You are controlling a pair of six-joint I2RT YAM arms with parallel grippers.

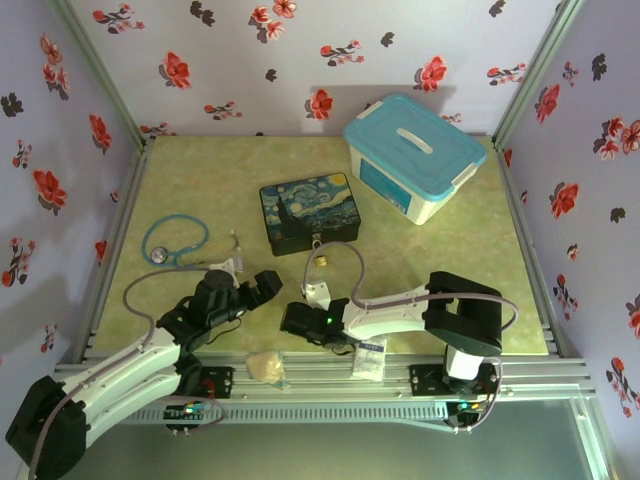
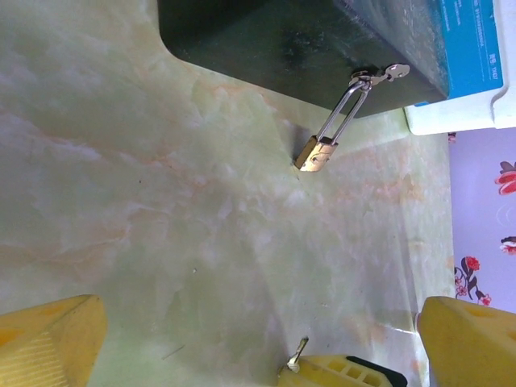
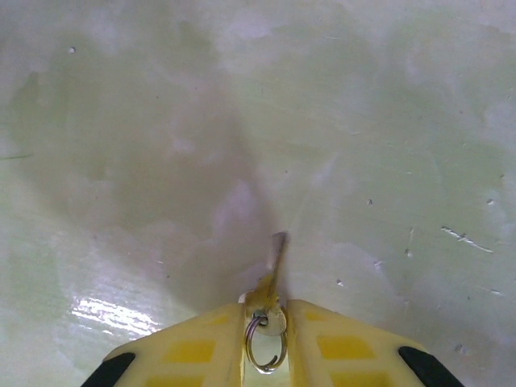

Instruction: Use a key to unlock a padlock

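Note:
The small brass padlock (image 2: 316, 153) lies on the table, its long silver shackle hooked through the clasp of the dark painted tin box (image 2: 274, 40). From above, the padlock (image 1: 321, 260) sits just in front of the tin (image 1: 308, 212). My right gripper (image 3: 266, 310) is low over the table and shut on the head of the key (image 3: 274, 258). The blade points forward and a wire ring hangs between the fingers. My left gripper (image 2: 258, 330) is open with nothing in it, facing the padlock. The key (image 2: 298, 353) and a right fingertip (image 2: 343, 372) show at the bottom of the left wrist view.
A light blue lidded plastic box (image 1: 415, 155) stands at the back right. A blue stethoscope (image 1: 175, 242) lies at the left. A white packet (image 1: 370, 358) and a crumpled tan lump (image 1: 265, 366) rest on the front rail. Flowered walls close in three sides.

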